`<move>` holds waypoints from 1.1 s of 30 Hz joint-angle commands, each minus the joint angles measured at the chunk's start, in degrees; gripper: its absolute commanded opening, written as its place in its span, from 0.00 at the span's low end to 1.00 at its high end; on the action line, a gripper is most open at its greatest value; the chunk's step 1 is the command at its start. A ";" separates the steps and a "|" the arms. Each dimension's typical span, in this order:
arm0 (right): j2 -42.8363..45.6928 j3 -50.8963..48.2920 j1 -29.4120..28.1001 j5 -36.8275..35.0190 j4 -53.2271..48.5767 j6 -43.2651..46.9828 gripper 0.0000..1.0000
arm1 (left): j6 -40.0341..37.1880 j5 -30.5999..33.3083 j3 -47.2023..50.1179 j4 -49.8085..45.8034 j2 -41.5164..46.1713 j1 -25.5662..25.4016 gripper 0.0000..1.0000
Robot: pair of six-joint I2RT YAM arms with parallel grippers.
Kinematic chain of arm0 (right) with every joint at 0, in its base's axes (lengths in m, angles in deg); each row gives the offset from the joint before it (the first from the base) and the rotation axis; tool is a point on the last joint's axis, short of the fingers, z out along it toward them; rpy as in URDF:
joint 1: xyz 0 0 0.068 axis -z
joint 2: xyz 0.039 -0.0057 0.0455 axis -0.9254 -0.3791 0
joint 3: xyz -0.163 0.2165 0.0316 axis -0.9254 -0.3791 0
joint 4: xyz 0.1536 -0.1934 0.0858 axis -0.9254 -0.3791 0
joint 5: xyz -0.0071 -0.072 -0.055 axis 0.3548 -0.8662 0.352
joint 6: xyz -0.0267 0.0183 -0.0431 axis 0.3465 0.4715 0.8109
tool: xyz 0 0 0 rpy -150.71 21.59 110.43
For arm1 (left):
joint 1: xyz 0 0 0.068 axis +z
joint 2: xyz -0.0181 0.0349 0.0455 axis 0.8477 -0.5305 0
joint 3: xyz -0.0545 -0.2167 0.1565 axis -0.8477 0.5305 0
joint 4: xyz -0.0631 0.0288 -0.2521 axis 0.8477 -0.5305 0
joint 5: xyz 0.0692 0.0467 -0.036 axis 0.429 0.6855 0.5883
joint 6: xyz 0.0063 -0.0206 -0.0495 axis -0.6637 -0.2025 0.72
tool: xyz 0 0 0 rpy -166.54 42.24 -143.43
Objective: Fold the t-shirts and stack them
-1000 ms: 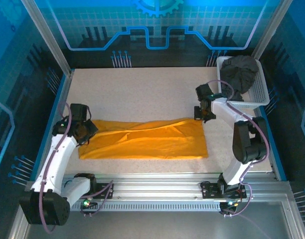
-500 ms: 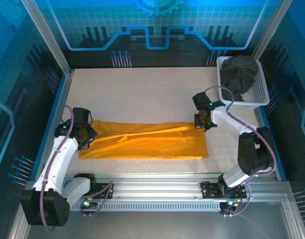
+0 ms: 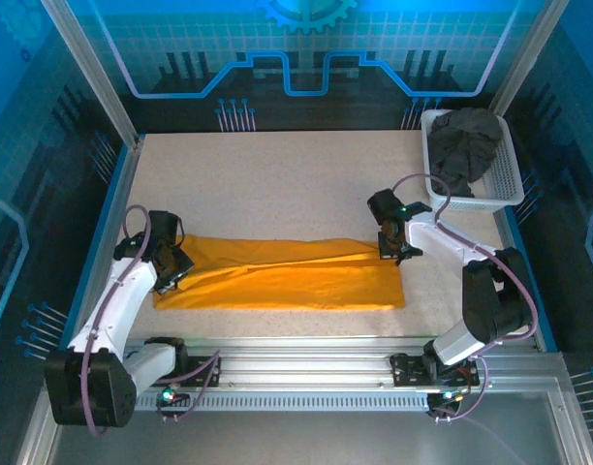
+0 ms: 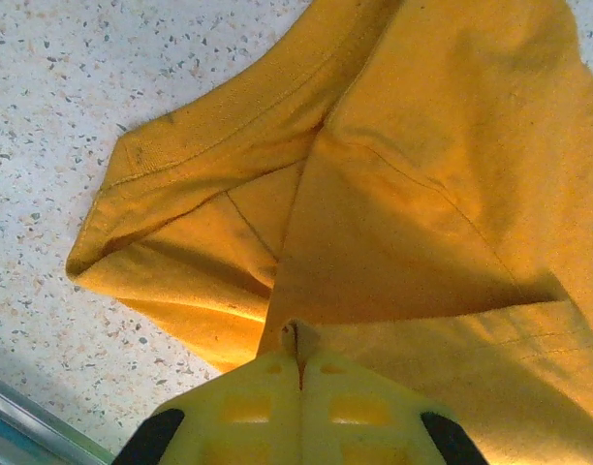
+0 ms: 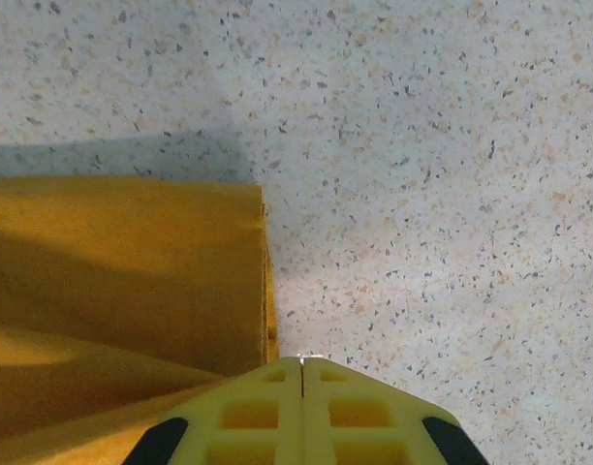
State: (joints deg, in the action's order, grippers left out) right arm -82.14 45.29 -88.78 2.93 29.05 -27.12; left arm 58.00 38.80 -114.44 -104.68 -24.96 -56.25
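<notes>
Lying along the near half of the speckled table (image 3: 277, 184), the orange-yellow t-shirt (image 3: 277, 281) is folded into a long, narrow band that runs from left to right between the two arms. A raised crease crosses the band lengthwise, from its left end to its far right corner.

Left end: the left gripper (image 3: 172, 271) sits on the band's left edge. In the left wrist view its yellow fingers (image 4: 248, 387) are pressed together, with a pinch of orange cloth caught at their tips. Beyond the tips the sleeve (image 4: 180, 194) lies folded over on itself, its hem stitching visible, and flat on the table top.

Right end: the right gripper (image 3: 393, 250) stands at the band's far right corner. In the right wrist view its fingers (image 5: 355, 407) are likewise closed, with no cloth visible between them. A ridge of fabric rises toward them from the lower left, and the straight folded edge of the shirt (image 5: 132, 262) ends just beside the tips.

Far right corner of the table: a white mesh basket (image 3: 510, 179) holds the dark charcoal t-shirt (image 3: 466, 140), bunched in a loose heap, well apart from the orange one.
</notes>
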 commanded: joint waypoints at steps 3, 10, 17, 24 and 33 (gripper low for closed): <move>0.57 -0.89 -0.69 -2.34 -2.15 -1.70 0.00 | -1.20 -1.09 0.65 1.44 -0.94 0.22 0.00; 0.10 -0.10 -0.82 -2.14 -3.92 -2.32 0.01 | -1.31 -1.09 0.50 1.84 -1.54 0.17 0.00; 5.67 -1.02 -1.00 -1.44 -6.26 -3.28 0.39 | -1.31 -2.60 1.03 3.05 -2.59 0.21 0.00; 7.03 -0.44 2.45 4.57 -4.66 -5.08 0.41 | -1.75 -4.41 -0.15 4.47 -5.03 0.18 0.07; -2.48 3.96 6.91 13.12 -2.95 -9.25 0.31 | -1.26 -2.76 -7.18 1.54 -5.44 0.13 0.37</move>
State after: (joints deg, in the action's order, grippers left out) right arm -82.16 47.63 -84.19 11.87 25.86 -33.66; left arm 56.64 35.66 -118.02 -101.55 -31.12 -56.25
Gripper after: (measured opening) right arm 0.315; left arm 0.358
